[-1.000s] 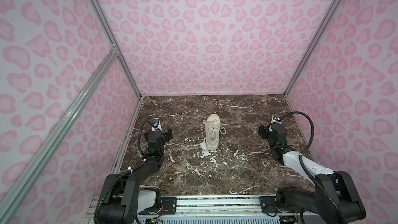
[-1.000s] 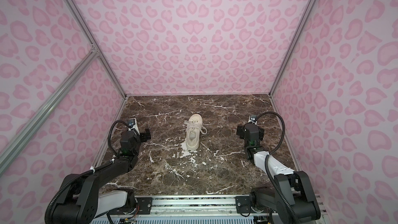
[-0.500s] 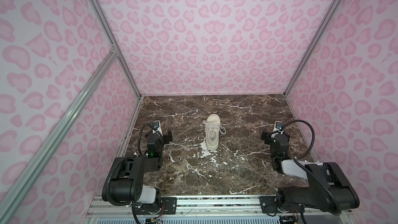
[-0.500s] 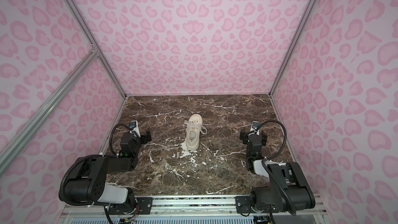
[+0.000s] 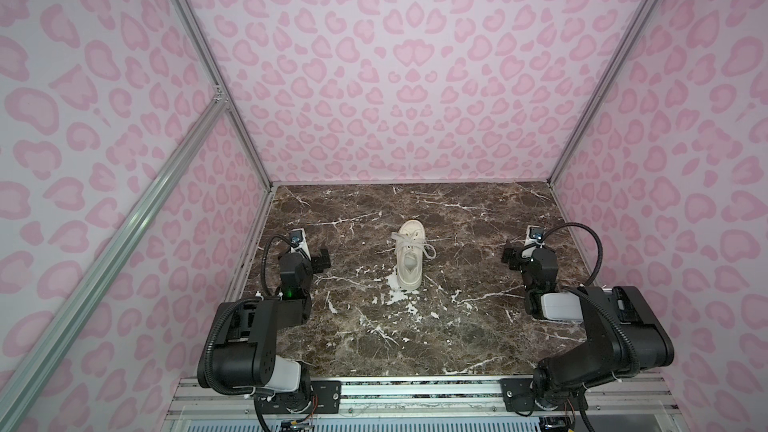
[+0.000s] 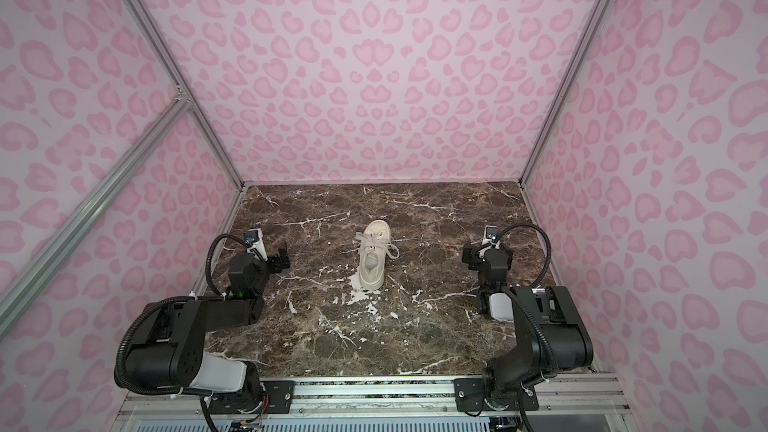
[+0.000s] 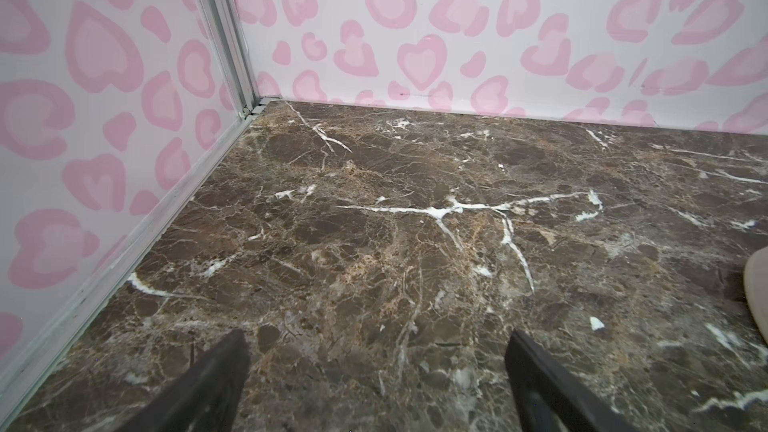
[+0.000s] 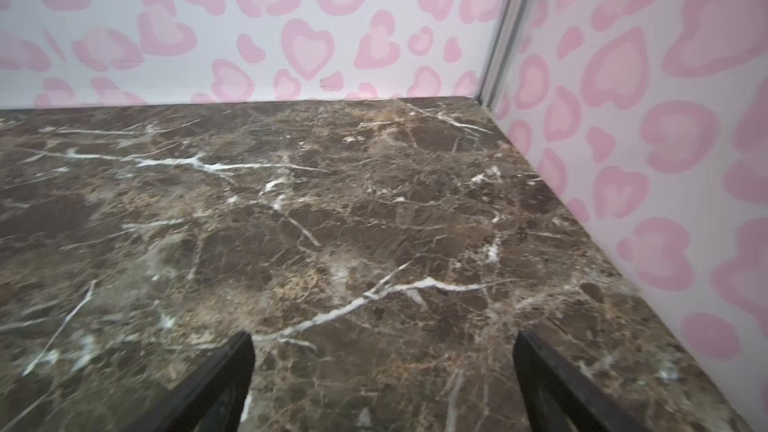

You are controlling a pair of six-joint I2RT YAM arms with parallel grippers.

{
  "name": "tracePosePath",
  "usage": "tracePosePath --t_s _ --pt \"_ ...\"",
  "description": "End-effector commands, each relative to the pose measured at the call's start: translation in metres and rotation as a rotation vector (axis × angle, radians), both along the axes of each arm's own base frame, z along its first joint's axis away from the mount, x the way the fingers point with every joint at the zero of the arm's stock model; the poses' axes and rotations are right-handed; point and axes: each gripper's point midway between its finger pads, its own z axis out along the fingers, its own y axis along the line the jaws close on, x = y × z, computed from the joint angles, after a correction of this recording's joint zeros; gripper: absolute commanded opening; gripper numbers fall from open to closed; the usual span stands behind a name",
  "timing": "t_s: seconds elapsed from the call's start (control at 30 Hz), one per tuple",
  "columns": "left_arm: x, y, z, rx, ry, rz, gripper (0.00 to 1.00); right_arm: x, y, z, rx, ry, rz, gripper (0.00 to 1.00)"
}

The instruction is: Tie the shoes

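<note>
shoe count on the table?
1. The cream sneaker stands in the middle of the marble table, toe toward the back wall. No second one shows in any view.

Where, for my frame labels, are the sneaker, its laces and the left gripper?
sneaker (image 5: pixel 409 257): in a top view, on the upper at the foot opening.
laces (image 6: pixel 375 241): in a top view, on the crossings over the tongue.
left gripper (image 7: pixel 376 340): in the left wrist view, midway between its open fingertips.
</note>
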Motion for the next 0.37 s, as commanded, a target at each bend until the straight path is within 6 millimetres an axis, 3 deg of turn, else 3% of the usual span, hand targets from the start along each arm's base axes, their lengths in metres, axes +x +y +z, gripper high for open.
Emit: tracePosePath --t_s 0.0,0.33 --pt "0.0033 -0.0009 0.0061 -0.003 -0.021 -0.006 0.98 0.0004 0.0041 -0.0007 0.014 0.004 0.022 0.99" --pt "0.0038 -0.0011 0.0056 -0.001 -0.018 -0.007 0.98 0.0007 0.0042 -0.0006 0.012 0.005 0.023 0.99"
